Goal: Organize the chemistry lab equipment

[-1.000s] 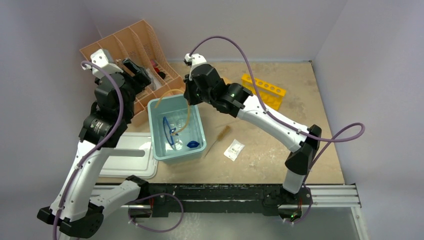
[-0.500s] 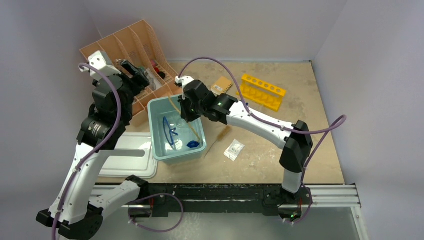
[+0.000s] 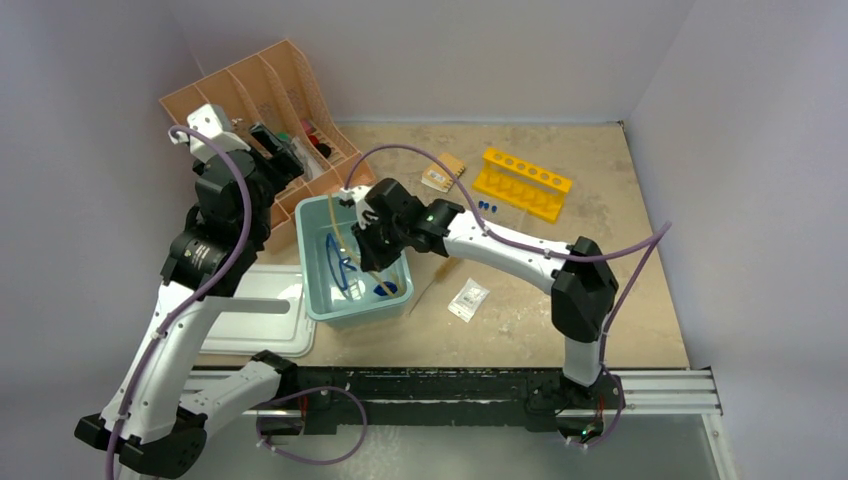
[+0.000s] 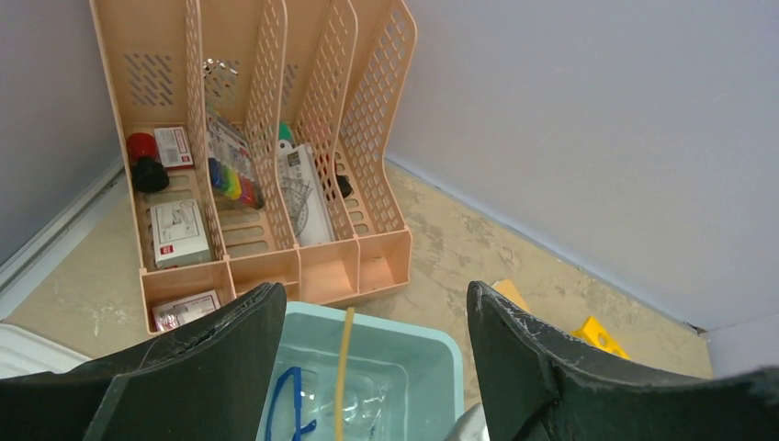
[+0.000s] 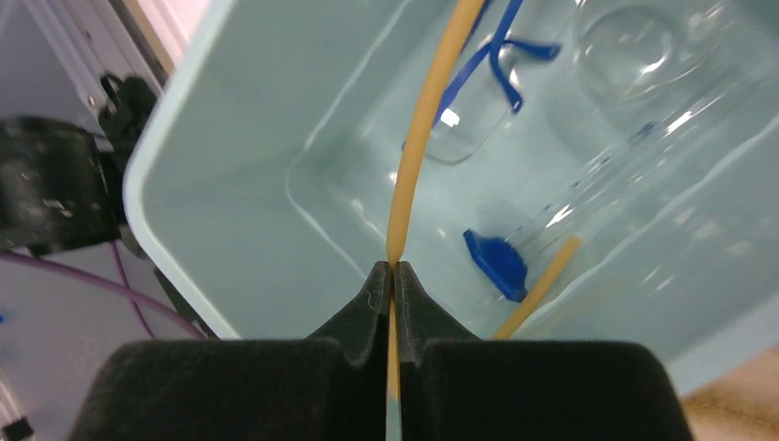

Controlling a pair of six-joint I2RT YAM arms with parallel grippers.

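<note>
In the pale teal tub at the near middle of the table, blue-rimmed goggles and a clear cylinder with a blue hexagonal base are seen lying. The amber rubber tubing is pinched between the closed tips of the right gripper at about the height of the tub's rim, and one end appears to rest by the inner wall. The step in hand is judged to be the stowing of the tubing. A release is called for next, once the free length arching over the far rim has been brought inside. Just right of the tub, a wire-handled brush and a small packet are left on the table. Farther right, blue-capped test tubes lie beside a yellow rack. At far left, the left gripper is held wide and empty before the peach organiser. Labelled packets are seen in its slots, but no writing can be read.
</note>
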